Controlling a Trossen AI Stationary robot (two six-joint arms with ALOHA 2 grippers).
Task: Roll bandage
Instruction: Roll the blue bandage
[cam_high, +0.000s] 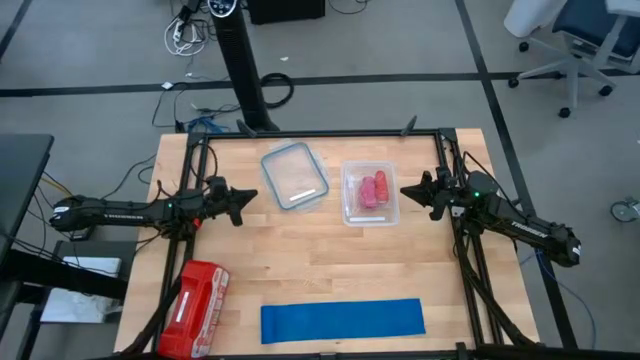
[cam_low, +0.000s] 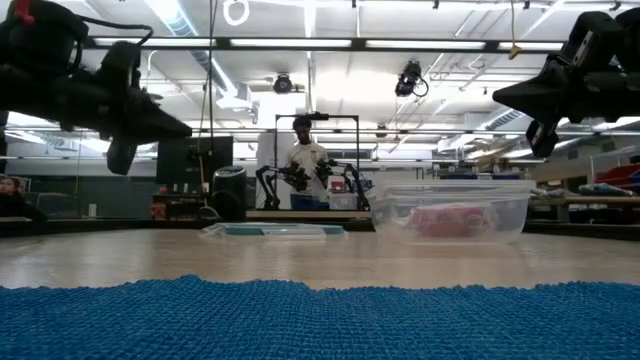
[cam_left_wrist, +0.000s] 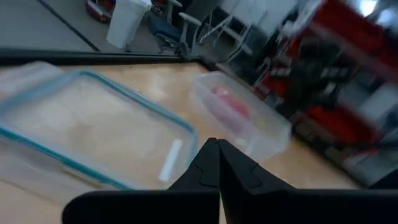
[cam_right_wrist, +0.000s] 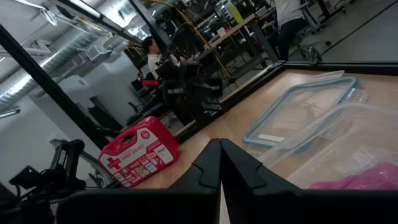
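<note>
A robotics lab is indicated: another dark robot rig (cam_low: 310, 180) is seen beyond the wooden table (cam_high: 330, 260), under exposed silver ceiling ducts (cam_right_wrist: 68, 46).

One blue bandage (cam_high: 343, 320) strip is counted on the table (cam_high: 330, 260), one clear container (cam_high: 369, 194) with two pink rolls (cam_high: 374, 190) inside, one teal-rimmed lid (cam_high: 294, 176), one red first-aid kit (cam_high: 196, 307), and two end effectors, left (cam_high: 243, 201) and right (cam_high: 408, 193).
</note>
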